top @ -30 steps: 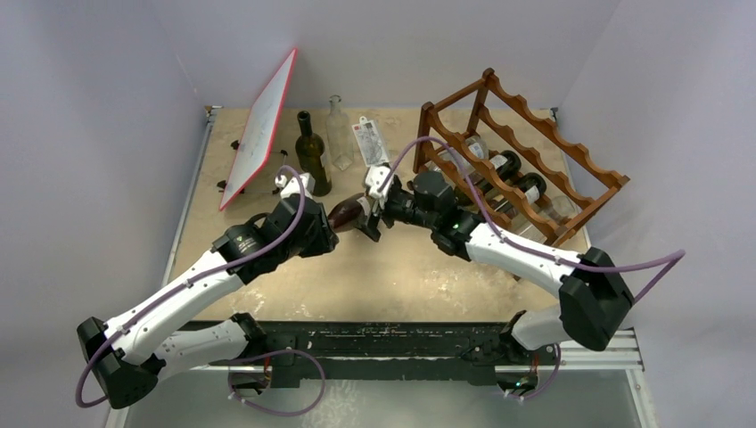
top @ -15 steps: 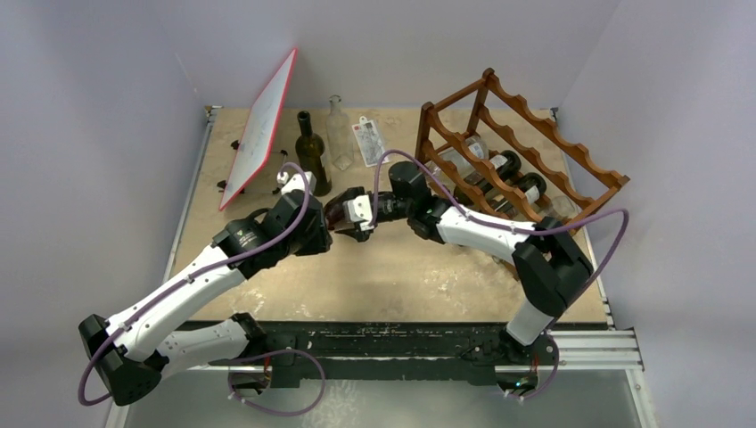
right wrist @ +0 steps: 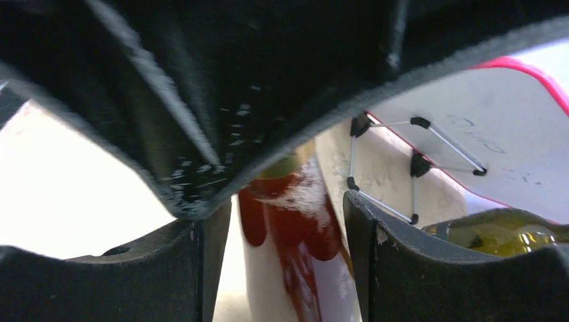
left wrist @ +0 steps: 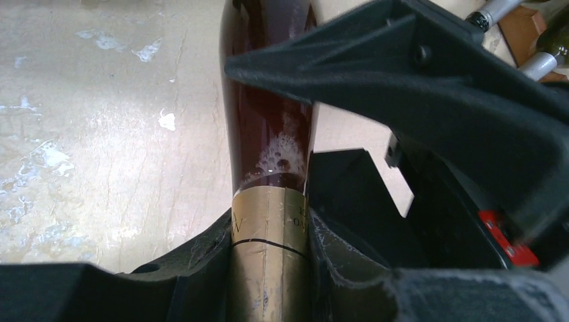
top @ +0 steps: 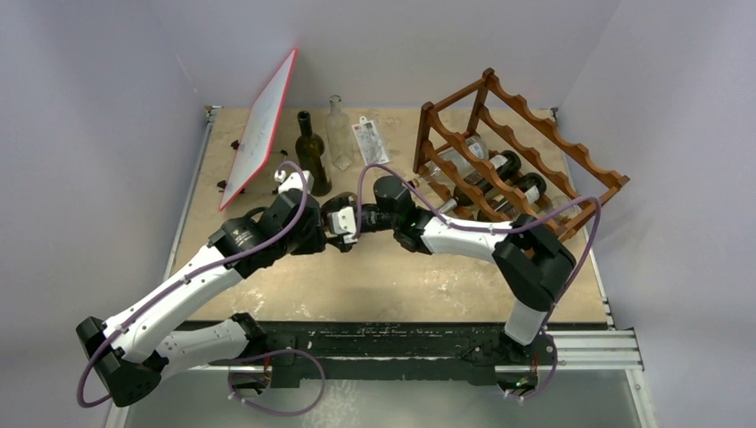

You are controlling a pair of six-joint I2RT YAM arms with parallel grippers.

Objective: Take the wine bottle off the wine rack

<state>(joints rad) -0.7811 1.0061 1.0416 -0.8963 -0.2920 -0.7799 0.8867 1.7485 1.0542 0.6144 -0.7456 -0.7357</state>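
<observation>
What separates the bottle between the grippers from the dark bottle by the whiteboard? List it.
The held bottle lies sideways, gold-foiled neck in the left gripper; the dark bottle stands upright, untouched. The held bottle shows red liquid; the dark bottle looks olive-brown. Both are off the wine rack.

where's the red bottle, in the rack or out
Out. The red bottle is clamped at its neck in the left jaws, apart from the wine rack.

The left arm (top: 178, 294) stretches forward and inward, its left gripper (left wrist: 268, 268) clamped on the foil neck of the wine bottle (left wrist: 268, 134). The right arm (top: 464, 236) folds leftward, and its right gripper (right wrist: 288, 255) straddles the bottle's body, contact unclear.
</observation>
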